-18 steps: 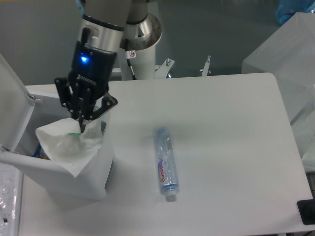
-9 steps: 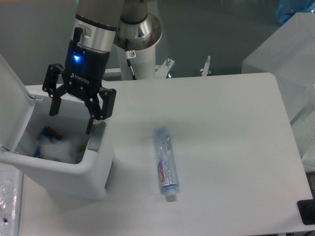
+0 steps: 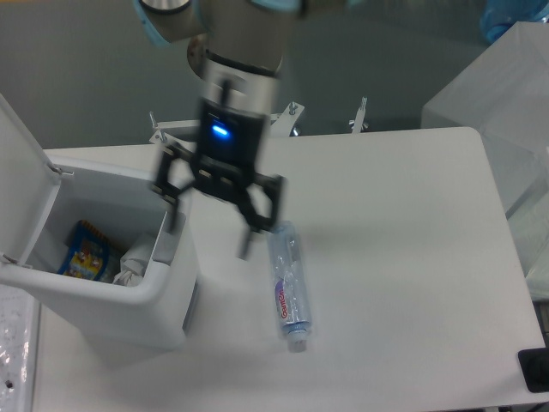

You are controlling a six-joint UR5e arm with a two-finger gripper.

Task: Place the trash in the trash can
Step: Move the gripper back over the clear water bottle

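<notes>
The trash can (image 3: 163,300) is a white bin at the left with its lid (image 3: 21,184) flipped up. Inside lies the crumpled white wrapper (image 3: 133,260) beside a colourful packet. The crushed clear bottle (image 3: 287,285) with a red-and-blue label lies on the white table, cap toward the front. My gripper (image 3: 212,232) hangs open and empty, blurred by motion, between the bin's right wall and the bottle's upper end, high above the table.
A colourful blue and yellow packet (image 3: 84,251) sits in the bin. Translucent white boxes (image 3: 506,103) stand at the right beyond the table edge. A black object (image 3: 536,369) is at the lower right corner. The robot base (image 3: 249,112) stands behind the table.
The gripper let the wrapper fall into the bin and opened, then swung right from above the bin toward the bottle. The bottle has not moved.
</notes>
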